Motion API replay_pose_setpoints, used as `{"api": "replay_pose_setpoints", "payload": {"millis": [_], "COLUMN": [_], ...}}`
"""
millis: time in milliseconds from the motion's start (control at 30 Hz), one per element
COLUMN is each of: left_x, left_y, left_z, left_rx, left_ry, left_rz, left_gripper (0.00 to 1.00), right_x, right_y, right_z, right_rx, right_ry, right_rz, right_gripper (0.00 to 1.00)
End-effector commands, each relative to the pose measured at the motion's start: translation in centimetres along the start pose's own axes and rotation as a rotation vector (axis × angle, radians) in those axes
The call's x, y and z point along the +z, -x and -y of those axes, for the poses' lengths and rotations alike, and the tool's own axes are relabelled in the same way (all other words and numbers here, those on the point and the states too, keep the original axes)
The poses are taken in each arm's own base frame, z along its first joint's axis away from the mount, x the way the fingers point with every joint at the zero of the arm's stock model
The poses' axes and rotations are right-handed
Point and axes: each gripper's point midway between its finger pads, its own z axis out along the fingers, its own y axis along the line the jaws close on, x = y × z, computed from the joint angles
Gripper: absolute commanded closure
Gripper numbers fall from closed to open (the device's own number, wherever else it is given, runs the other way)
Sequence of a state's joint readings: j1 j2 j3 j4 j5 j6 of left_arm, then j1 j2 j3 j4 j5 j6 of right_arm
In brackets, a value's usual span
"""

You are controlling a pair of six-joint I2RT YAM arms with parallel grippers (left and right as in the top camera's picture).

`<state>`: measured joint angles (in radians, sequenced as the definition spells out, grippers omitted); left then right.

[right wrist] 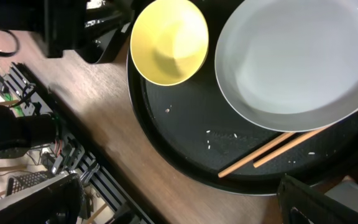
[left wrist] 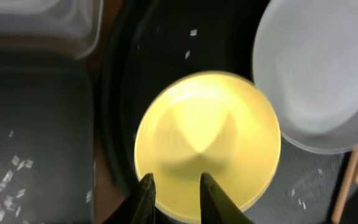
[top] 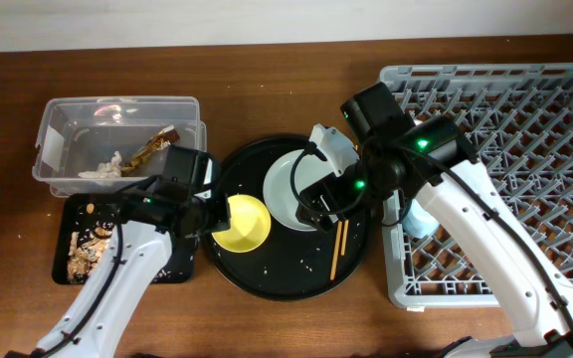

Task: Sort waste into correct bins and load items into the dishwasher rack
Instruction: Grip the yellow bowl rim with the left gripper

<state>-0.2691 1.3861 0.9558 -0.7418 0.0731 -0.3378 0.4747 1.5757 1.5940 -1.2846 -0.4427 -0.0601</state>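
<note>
Left fingers narrow gap above yellow bowl, empty; right fingers wide apart, holding nothing.

Stock: one yellow bowl, one pale plate, two chopsticks, one blue cup, one round black tray, one clear tub, one shallow black tray, one grey rack.

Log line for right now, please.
left gripper: above yellow bowl, empty | right gripper: open over round tray | chopsticks: on tray
</note>
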Motion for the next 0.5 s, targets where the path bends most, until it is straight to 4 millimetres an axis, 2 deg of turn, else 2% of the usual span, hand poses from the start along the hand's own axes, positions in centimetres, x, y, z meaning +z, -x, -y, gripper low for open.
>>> {"api": "replay_pose_setpoints", "payload": {"millis": [0, 200, 467], "left_x": [1.5, 2.0, 3.2], "left_y": [-1.0, -0.5, -1.5], "left_z": [-0.6, -2.4, -2.1], "left_rx": [-0.008, -0.007, -0.016], "left_ry": [0.015, 0.110, 0.086], "left_rz": [-0.007, 0.043, -0.010], "left_gripper": [0.76, 0.76, 0.76], "right_x": [-0.3, -0.3, -0.3], "right_y": [0.3, 0.3, 0.3], "right_z": [0.2, 0.2, 0.2], "right_rx": [-0.002, -0.002, -0.002], "right_ry": [-0.011, -0.011, -0.011], "right_rz": [0.009, 0.009, 0.009], "right_gripper": [0.02, 0.02, 0.02]}}
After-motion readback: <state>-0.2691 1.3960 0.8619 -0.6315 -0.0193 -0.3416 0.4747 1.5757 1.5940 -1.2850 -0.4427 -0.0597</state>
